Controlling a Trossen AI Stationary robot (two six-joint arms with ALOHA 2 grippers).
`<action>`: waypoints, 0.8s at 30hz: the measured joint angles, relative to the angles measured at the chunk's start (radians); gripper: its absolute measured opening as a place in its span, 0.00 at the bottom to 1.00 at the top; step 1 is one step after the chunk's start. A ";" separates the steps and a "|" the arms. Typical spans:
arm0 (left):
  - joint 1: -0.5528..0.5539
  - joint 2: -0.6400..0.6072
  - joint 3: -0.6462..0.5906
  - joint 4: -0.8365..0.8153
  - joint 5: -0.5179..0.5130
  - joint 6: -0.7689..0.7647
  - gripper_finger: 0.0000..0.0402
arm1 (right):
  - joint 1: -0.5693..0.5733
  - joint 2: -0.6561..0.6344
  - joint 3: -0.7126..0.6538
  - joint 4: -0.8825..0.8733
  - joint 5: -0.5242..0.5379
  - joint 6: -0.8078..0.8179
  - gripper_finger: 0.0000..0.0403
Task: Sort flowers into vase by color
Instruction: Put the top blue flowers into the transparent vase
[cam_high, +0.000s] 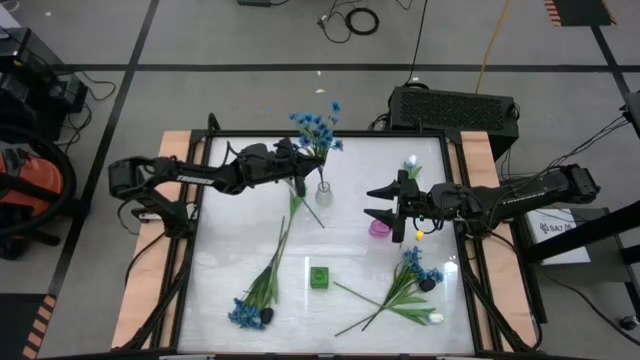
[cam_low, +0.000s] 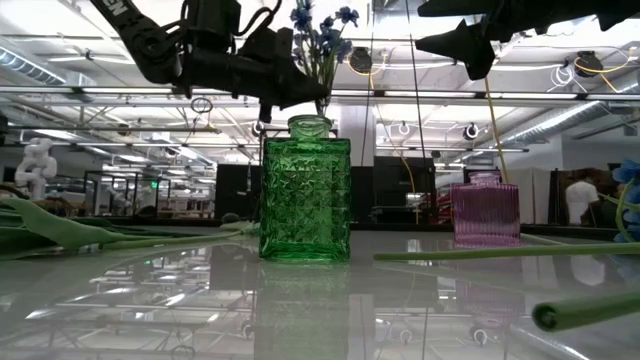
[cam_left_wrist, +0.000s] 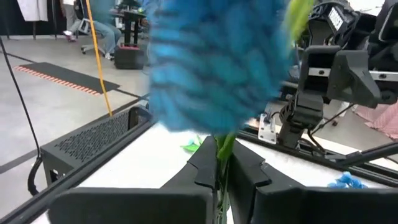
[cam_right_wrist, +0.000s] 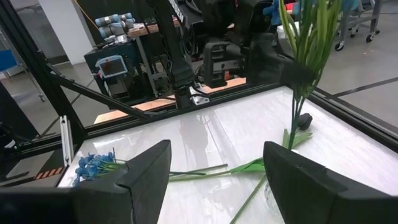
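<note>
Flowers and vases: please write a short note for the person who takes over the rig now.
Left gripper: shut on blue flower stem, over the clear vase at the table's far middle.
Right gripper: open, empty, above the pink vase.
Done: none is fully in a vase yet.
Left: green vase is empty; a blue bunch lies front left, mixed stems front right, one white bud far right.

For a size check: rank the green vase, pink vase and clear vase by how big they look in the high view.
1. Clear vase, the longest shape.
2. Pink vase and green vase: near alike from straight overhead, so no ranking between them.
</note>
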 joint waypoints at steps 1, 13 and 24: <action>0.000 0.004 0.000 -0.003 0.000 0.000 0.08 | 0.000 0.000 0.000 0.000 0.000 0.000 0.61; 0.000 0.012 0.000 -0.052 0.001 0.004 0.16 | -0.002 0.000 0.000 0.000 0.000 -0.001 0.61; 0.001 0.012 0.000 -0.078 0.061 0.000 0.16 | -0.002 0.000 0.000 -0.004 0.000 -0.001 0.61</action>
